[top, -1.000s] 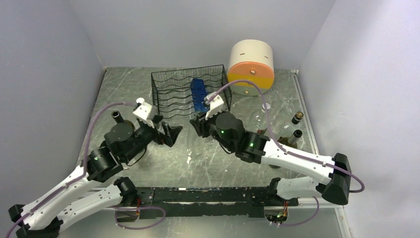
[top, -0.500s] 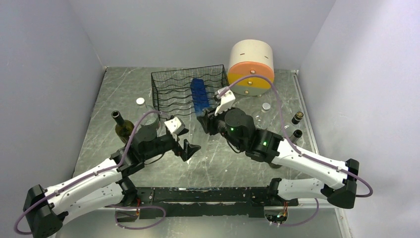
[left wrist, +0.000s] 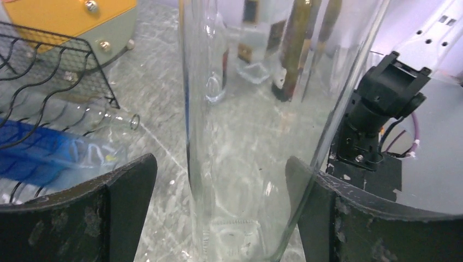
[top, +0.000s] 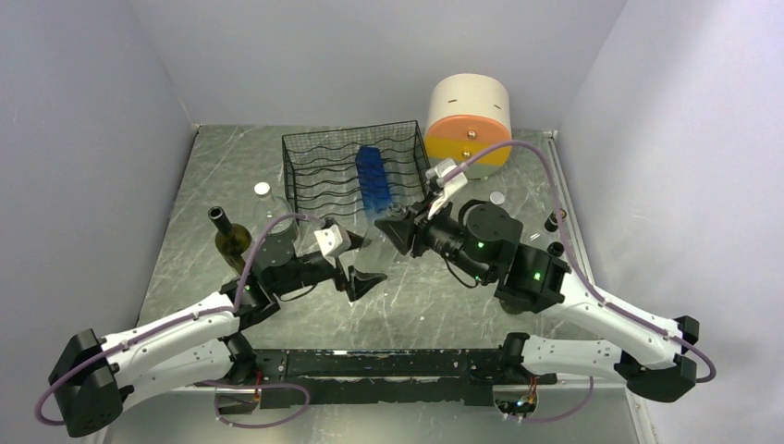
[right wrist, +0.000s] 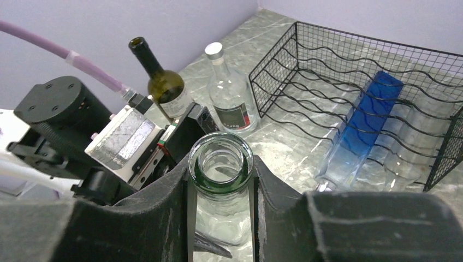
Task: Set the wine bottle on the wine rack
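Now the left gripper (left wrist: 218, 169) has swung in to the middle, jaws spread round the clear bottle (left wrist: 251, 109) that the right gripper (right wrist: 220, 183) pinches by the neck just before the rack (top: 324, 166), so a handover to the left gripper looks near

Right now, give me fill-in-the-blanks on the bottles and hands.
The right hand is shut on the clear bottle's ___.
The left hand is ___ around that bottle's body.
The blue bottle lies in the ___.
Missing: neck; open; wine rack.
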Robot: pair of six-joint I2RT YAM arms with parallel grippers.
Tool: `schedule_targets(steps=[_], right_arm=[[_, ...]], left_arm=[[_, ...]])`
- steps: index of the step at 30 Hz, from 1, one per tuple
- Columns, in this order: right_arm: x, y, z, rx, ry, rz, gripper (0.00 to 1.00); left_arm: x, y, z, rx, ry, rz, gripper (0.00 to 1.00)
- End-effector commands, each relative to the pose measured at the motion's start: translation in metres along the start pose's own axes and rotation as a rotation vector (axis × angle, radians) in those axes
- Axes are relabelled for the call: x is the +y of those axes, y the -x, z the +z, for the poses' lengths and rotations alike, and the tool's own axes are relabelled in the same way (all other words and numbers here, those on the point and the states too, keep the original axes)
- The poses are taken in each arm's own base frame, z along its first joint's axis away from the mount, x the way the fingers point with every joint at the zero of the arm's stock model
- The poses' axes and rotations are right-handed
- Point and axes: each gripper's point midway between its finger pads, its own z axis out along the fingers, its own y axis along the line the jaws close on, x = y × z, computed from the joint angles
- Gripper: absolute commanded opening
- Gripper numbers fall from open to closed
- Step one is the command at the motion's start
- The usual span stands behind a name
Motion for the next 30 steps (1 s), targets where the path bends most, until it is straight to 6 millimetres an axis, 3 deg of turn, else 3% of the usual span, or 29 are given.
schedule_targets(steps=[1, 6, 13, 17, 19, 23, 26, 30], right_arm=[[0.011, 0.023, -0.019, -0.076, 0.08, 0.02, 0.0], [0.013, 0.01, -0.024, -0.03, 0.104, 0.014, 0.09], [0.007, 0.0, -0.032, 0.011, 0.08, 0.036, 0.16], [-0.001, -0.012, -0.033, 0.062, 0.037, 0.042, 0.52], [-0.004, -0.019, -0.034, 0.099, 0.02, 0.03, 0.61], [-0.004, -0.027, -0.04, 0.185, 0.011, 0.027, 0.72], [-0.008, -0.03, -0.05, 0.227, -0.016, 0.044, 0.73], [-0.012, -0.017, -0.065, 0.202, -0.031, 0.066, 0.74]], left_arm=[[-0.014, 0.017, 0.008, -0.057, -0.101, 0.063, 0.89], [-0.022, 0.021, 0.016, -0.053, -0.167, 0.101, 0.65], [-0.018, 0.03, 0.019, -0.074, -0.162, 0.185, 0.08], [-0.025, 0.04, 0.019, -0.066, -0.215, 0.272, 0.07], [-0.023, 0.043, 0.02, -0.047, -0.217, 0.321, 0.07], [-0.011, 0.048, 0.021, -0.033, -0.178, 0.458, 0.07], [0.0, 0.063, 0.023, -0.073, -0.129, 0.594, 0.07], [0.014, 0.081, 0.027, -0.079, -0.067, 0.738, 0.07]])
